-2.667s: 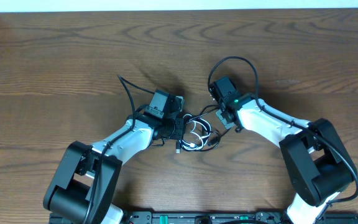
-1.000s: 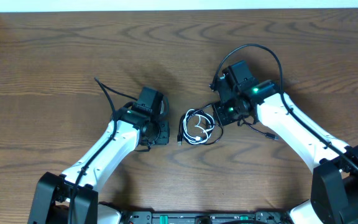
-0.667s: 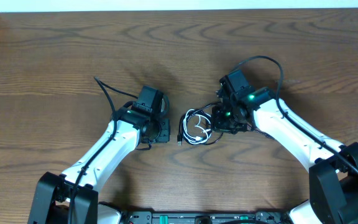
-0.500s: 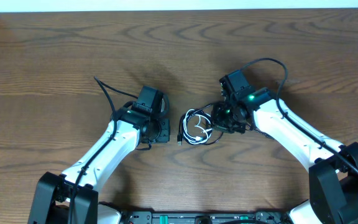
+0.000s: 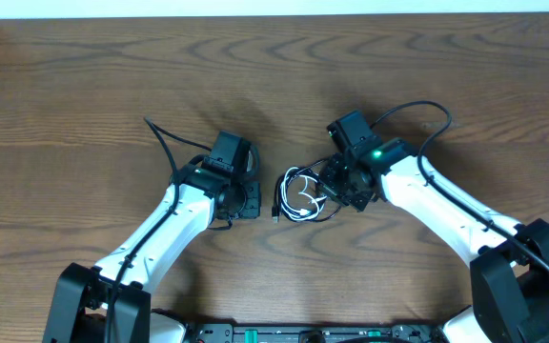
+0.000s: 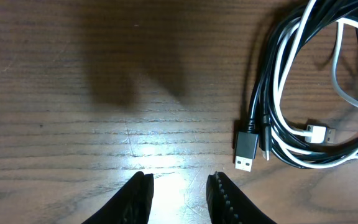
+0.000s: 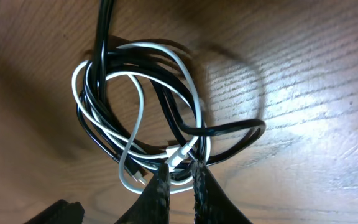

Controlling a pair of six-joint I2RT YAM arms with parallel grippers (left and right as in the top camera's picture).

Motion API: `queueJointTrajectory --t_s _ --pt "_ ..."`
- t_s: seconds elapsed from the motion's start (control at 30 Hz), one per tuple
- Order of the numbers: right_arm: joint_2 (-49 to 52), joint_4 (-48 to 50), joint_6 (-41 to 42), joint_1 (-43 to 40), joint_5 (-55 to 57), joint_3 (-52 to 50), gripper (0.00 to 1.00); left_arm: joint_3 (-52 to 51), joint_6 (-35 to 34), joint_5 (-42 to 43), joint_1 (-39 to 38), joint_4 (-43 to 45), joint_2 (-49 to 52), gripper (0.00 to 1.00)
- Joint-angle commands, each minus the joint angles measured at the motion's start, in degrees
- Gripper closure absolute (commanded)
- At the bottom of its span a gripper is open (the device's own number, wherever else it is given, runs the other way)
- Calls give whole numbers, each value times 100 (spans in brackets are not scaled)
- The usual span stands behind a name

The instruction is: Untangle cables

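The cables (image 5: 303,194) are coiled together on the table (image 5: 84,86). The white cable (image 7: 139,112) is pinched by the right gripper (image 7: 180,169). The left gripper (image 6: 179,182) is parted slightly, empty.

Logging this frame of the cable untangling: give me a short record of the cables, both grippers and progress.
cables: black cable and white cable coiled together in one bundle on the table
left gripper: jaws open, empty, near the black plug, not touching
right gripper: jaws nearly shut, apparently pinching the white cable's plug end
progress: not yet untangled
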Motion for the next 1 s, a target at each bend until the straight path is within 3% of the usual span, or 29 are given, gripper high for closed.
queueJointTrajectory --t_s 0.0,0.27,0.57,0.7,0.83,0.97 --pt "28 52 581 181 369 -81 89 50 -55 -74 28 -22 52 67" --pt "28 74 1290 350 896 -273 83 46 -55 -74 28 -68 52 67" --pt "28 1064 1436 350 890 -669 73 28 -55 -74 28 -68 52 67" --pt "28 1121 1434 350 824 -669 74 28 -55 -74 28 -68 52 67" --pt "28 966 1429 393 824 -699 84 28 -55 -76 28 -68 52 67" --pt "28 1191 1598 470 835 -894 83 28 -55 -76 28 -61 52 67"
